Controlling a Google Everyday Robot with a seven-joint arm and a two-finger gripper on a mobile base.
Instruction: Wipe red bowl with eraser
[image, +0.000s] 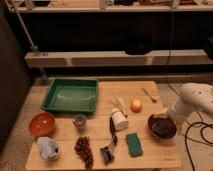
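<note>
The red bowl (42, 123) sits at the left edge of the wooden table (150, 157), empty and upright. I cannot make out the eraser; it is hidden or out of view. My gripper (161, 116) hangs at the far rim of the dark purple bowl (161, 128) at the table's right side, far from the red bowl. The white arm (193, 100) reaches in from the right.
A green tray (70, 95) lies at back left. An orange (136, 105), a white cup (119, 120), a small cup (80, 121), grapes (84, 150), a crumpled white cloth (48, 148), a teal sponge (133, 144) and a black clip tool (106, 152) lie around.
</note>
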